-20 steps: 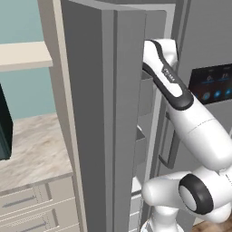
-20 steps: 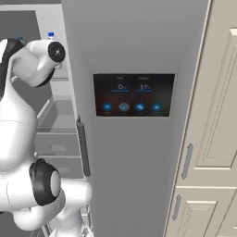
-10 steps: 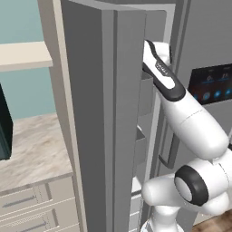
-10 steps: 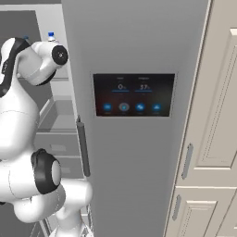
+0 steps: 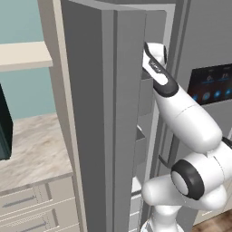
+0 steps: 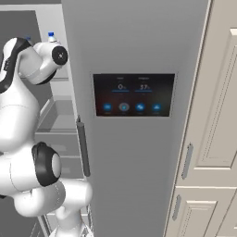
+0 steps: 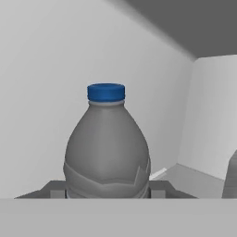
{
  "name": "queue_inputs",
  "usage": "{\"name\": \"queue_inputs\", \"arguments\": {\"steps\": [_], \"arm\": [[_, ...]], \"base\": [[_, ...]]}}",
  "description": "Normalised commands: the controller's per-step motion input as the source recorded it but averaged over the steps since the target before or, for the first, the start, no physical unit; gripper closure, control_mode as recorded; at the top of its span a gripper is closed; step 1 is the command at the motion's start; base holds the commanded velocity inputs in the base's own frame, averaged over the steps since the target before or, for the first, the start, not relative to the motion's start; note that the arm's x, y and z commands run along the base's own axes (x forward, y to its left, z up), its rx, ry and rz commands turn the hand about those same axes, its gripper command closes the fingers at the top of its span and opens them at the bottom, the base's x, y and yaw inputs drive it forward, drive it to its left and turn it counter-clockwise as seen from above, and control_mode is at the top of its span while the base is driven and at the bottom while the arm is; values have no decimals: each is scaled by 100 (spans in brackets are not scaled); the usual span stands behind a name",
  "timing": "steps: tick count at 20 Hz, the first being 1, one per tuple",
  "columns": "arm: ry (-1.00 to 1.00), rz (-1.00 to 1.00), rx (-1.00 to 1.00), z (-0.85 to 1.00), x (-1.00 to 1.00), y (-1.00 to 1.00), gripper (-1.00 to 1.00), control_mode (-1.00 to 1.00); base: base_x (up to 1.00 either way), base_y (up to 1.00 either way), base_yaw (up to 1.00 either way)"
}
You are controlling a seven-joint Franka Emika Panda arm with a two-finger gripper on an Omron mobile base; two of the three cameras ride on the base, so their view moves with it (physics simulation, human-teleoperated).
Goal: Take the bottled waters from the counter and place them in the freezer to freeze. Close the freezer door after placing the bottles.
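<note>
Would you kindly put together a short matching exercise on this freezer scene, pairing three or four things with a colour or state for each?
Things:
1. bottle cap
2. freezer door
3. display panel
4. cabinet door

Colour or state:
A. dark, with lit blue icons
B. cream, panelled
C. blue
D. plain grey, standing open

Pairs: 1-C, 2-D, 3-A, 4-B
</note>
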Motion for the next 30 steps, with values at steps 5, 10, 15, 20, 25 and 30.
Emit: {"name": "queue_inputs", "arguments": {"steps": [5,10,15,20,25,30], "arm": [[1,0,0,-24,25,0,100,-100],[1,0,-1,-6,12,6,-100,-100],[1,0,-1,0,1,4,-100,-100],[0,0,0,0,0,0,-100,-100],[-5,0,0,4,-38,0,-100,-100],[-15,-2,0,21,-80,0,-100,-100]], "base": [[0,0,0],[0,0,0],[0,0,0],[0,0,0],[0,0,0],[0,0,0]]}}
